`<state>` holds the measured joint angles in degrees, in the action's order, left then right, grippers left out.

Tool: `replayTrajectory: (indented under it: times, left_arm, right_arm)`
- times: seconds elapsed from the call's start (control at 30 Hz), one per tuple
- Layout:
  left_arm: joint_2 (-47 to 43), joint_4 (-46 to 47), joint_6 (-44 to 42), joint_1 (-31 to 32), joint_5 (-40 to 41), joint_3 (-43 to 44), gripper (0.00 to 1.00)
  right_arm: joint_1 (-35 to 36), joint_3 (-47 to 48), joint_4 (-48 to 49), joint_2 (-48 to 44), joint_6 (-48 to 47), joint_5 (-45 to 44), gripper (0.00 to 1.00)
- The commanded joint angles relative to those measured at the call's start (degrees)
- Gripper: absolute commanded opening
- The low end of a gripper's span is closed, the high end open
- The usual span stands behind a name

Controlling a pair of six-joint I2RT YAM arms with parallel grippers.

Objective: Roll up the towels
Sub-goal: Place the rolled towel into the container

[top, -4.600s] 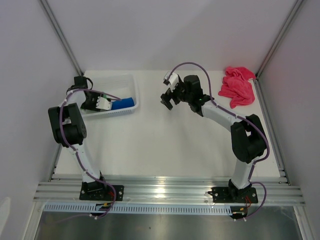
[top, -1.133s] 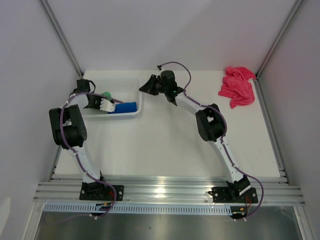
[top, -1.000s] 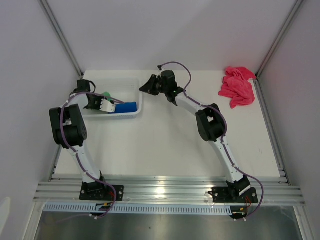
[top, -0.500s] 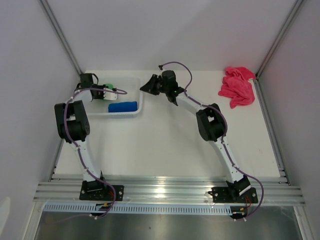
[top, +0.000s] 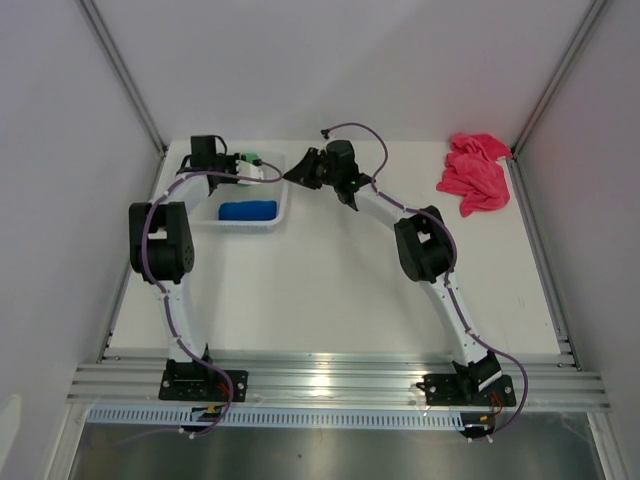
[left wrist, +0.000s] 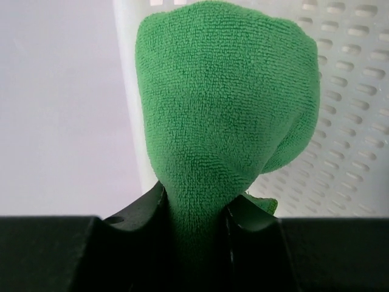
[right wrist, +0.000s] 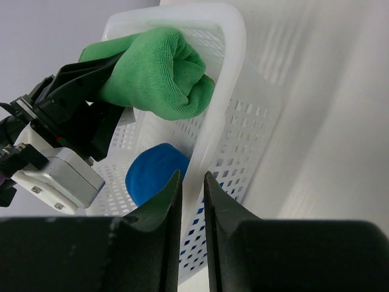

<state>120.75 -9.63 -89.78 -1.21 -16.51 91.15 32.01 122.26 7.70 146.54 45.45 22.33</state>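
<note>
A rolled green towel (left wrist: 225, 121) is pinched between the jaws of my left gripper (left wrist: 194, 213), which is shut on it. It hangs over the back right corner of the white basket (top: 284, 200), just above the rim (right wrist: 234, 73). The top view shows the green towel (top: 256, 160) as a small patch at my left gripper (top: 252, 166). A rolled blue towel (top: 247, 211) lies inside the basket, also seen as the blue towel (right wrist: 155, 173) through the wall. My right gripper (right wrist: 192, 182) is shut on the basket's right rim. The pink towel (top: 474, 176) lies crumpled at the back right.
The basket stands at the table's back left, close to the left wall post. My two grippers are close together at its back right corner. The right arm (top: 420, 245) stretches diagonally across the middle of the table.
My left gripper has carried the green towel from the basket's left side up and rightward to its back right corner. The right gripper has come down and closed on the rim.
</note>
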Motion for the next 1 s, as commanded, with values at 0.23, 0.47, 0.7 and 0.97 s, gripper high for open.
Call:
replayTrajectory:
  times: [0.23,0.47,0.7,0.97]
  left_arm:
    - [0.1,-12.6,-4.4,2.4,-6.6,-0.9,0.07]
    - [-0.3,-20.7,-4.7,3.1,-9.6,-0.4,0.24]
    - [1.2,-25.3,-5.3,3.1,-8.4,1.7,0.33]
    - [4.2,-28.7,-5.4,3.2,-7.6,6.6,0.46]
  right_arm:
    - [-0.3,-2.5,-1.8,-3.2,-2.7,-1.5,0.05]
    - [-0.5,-2.7,-1.6,-3.1,-2.3,-1.2,0.05]
    - [-0.6,-2.7,-1.9,-3.2,-2.5,-1.5,0.05]
    - [-0.6,-2.6,-2.4,-3.2,-2.6,-1.7,0.09]
